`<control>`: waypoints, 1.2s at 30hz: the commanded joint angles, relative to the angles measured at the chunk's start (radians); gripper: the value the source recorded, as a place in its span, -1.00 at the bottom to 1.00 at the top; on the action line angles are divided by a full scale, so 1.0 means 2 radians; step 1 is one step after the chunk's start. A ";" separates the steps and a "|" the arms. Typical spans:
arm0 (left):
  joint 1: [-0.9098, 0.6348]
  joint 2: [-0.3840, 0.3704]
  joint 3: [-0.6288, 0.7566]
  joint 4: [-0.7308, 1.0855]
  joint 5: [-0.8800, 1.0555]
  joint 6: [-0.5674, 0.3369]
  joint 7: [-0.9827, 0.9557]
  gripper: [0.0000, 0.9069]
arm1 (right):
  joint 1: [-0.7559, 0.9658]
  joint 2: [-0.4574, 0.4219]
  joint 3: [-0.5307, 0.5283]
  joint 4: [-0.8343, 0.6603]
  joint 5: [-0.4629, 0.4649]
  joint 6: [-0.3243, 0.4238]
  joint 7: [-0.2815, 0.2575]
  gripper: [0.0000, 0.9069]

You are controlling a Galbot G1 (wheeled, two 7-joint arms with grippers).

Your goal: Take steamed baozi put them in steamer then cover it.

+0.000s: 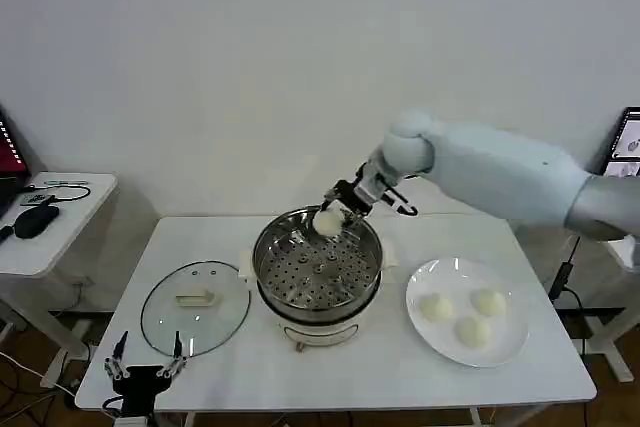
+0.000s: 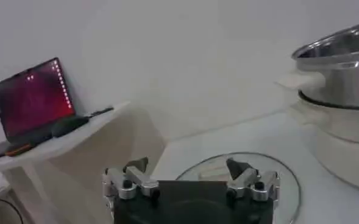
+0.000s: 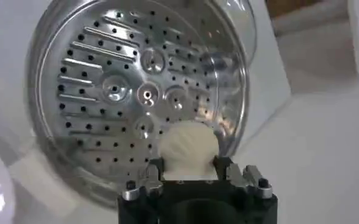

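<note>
The shiny steamer [image 1: 317, 269] stands mid-table, its perforated tray [image 3: 124, 91] bare. My right gripper [image 1: 335, 215] hangs over the steamer's far rim, shut on one cream-white baozi [image 1: 327, 221], which bulges between the fingers [image 3: 189, 150]. Three more baozi [image 1: 436, 308] [image 1: 489, 301] [image 1: 471, 332] rest on the white plate [image 1: 500, 351] to the right. The glass cover [image 1: 195, 306] with its cream bar handle lies flat on the table left of the steamer. My left gripper [image 1: 146, 360] waits open at the table's front left edge, just in front of the cover [image 2: 292, 182].
A small white side table [image 1: 55, 227] with a laptop [image 2: 33, 100] and dark items stands to the left. A screen edge [image 1: 627, 142] shows at far right. Bare tabletop lies in front of the steamer and plate.
</note>
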State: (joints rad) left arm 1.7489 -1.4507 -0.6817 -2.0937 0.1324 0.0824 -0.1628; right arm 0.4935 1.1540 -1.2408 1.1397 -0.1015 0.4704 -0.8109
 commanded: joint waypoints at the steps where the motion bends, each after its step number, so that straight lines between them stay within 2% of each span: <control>1: 0.000 0.001 -0.003 0.001 0.000 0.000 0.000 1.00 | -0.041 0.052 0.012 -0.091 -0.117 0.096 0.033 0.27; 3: -0.001 0.001 -0.004 0.001 0.000 0.000 0.000 1.00 | -0.050 0.062 0.022 -0.108 -0.152 0.110 0.039 0.27; 6: -0.002 0.000 -0.004 0.002 -0.001 0.000 0.001 1.00 | -0.059 0.076 0.034 -0.134 -0.177 0.123 0.046 0.27; 17: -0.001 0.000 -0.005 0.001 0.000 0.000 0.000 1.00 | -0.073 0.111 0.053 -0.170 -0.209 0.143 0.062 0.27; 19: -0.001 0.000 -0.005 0.001 0.000 0.000 0.000 1.00 | -0.072 0.114 0.053 -0.170 -0.212 0.144 0.063 1.00; 24: -0.001 -0.001 -0.005 -0.001 0.000 0.000 0.000 1.00 | -0.069 0.117 0.050 -0.170 -0.213 0.149 0.067 1.00; 28: 0.001 -0.001 -0.004 -0.002 0.001 0.001 0.000 1.00 | -0.053 0.107 0.036 -0.150 -0.183 0.138 0.066 1.00; 30: 0.000 -0.001 -0.003 -0.003 0.001 0.001 0.000 1.00 | -0.036 0.096 0.027 -0.130 -0.149 0.119 0.063 1.00; 32: -0.001 0.000 -0.001 -0.001 0.002 0.001 0.000 1.00 | -0.001 0.071 -0.003 -0.085 -0.077 0.064 0.049 1.00; 36: -0.004 0.001 0.004 -0.004 0.002 0.003 0.002 1.00 | 0.068 0.004 -0.035 0.027 0.027 -0.046 0.013 1.00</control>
State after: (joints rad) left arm 1.7443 -1.4513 -0.6809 -2.0979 0.1359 0.0836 -0.1628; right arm 0.4700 1.2912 -1.2226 0.9587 -0.3204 0.6180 -0.7252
